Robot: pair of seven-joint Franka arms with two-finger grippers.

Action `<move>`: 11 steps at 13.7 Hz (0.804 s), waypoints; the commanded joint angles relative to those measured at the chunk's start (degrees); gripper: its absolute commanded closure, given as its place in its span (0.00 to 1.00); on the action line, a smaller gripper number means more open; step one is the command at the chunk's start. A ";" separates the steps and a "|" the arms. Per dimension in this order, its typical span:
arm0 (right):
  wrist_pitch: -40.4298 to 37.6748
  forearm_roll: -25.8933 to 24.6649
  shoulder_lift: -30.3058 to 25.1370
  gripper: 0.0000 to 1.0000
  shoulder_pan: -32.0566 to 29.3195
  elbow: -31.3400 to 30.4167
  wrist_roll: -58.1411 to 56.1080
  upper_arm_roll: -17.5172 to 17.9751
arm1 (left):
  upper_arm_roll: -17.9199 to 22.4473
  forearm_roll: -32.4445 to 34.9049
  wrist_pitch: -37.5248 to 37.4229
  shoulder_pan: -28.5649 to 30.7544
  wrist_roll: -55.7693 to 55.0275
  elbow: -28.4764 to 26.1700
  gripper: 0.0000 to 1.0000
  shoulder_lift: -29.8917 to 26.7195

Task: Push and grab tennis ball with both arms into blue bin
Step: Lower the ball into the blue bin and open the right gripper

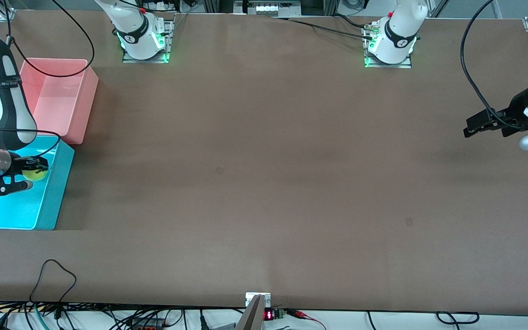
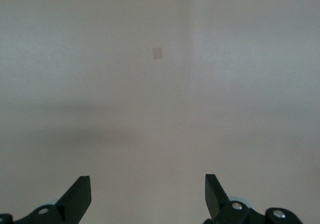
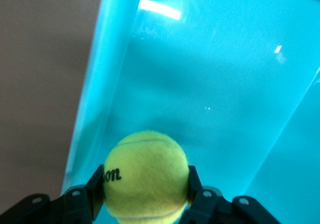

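Note:
The yellow-green tennis ball (image 1: pixel 35 173) with dark lettering is held over the inside of the blue bin (image 1: pixel 57 192), which stands at the right arm's end of the table. My right gripper (image 1: pixel 32 170) is shut on the ball; in the right wrist view the ball (image 3: pixel 146 175) sits between both black fingers (image 3: pixel 96 186), with the bin's cyan floor (image 3: pixel 215 83) below. My left gripper (image 1: pixel 472 126) is open and empty, held above bare table at the left arm's end; its wrist view shows only the two spread fingertips (image 2: pixel 80 194) over the table.
A pink tub (image 1: pixel 69 110) stands beside the blue bin, farther from the front camera. Black cables loop over the pink tub and along the table's front edge (image 1: pixel 53 275). Both arm bases (image 1: pixel 142 36) stand at the table's back edge.

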 commanded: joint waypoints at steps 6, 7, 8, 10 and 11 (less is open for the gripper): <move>-5.97 -0.14 1.70 0.69 -3.58 -0.60 -0.74 -1.13 | -0.21 0.83 -3.28 0.20 0.81 -5.15 0.00 -4.83; -6.32 -0.31 1.88 0.69 -3.58 -0.69 -0.83 -2.18 | -0.39 1.18 -2.93 -0.06 0.81 -4.80 0.00 -4.65; -7.46 -0.23 2.14 0.69 -3.58 -0.69 -0.83 -2.28 | -0.48 1.27 -2.14 0.02 0.72 -4.79 0.00 -4.65; -7.73 -0.31 2.32 0.69 -3.58 -0.69 -1.00 -2.28 | -0.48 1.27 -1.43 0.02 0.81 -4.97 0.00 -4.65; -7.47 -0.31 2.40 0.69 -3.58 -0.60 -1.09 -2.28 | -0.48 1.27 -1.43 0.02 0.81 -5.14 0.00 -4.74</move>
